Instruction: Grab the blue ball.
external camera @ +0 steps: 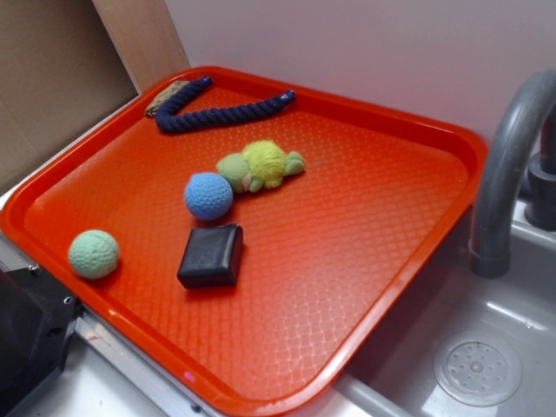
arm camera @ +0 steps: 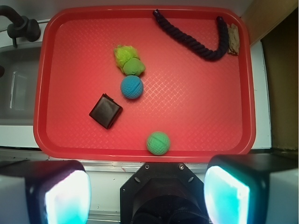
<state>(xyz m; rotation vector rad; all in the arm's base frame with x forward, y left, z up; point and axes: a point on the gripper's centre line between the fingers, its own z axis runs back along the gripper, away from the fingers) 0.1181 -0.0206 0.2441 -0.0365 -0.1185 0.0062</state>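
Blue ball (arm camera: 131, 87) unobstructed, touching plush (arm camera: 128, 60); gripper (arm camera: 147, 196) fingertips cropped, seemingly spread.

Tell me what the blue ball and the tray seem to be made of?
The blue ball looks like moulded rubber or foam: matte, with a fine dimpled texture. The tray looks like hard orange-red plastic: glossy, with a moulded diamond pattern and a smooth raised rim.
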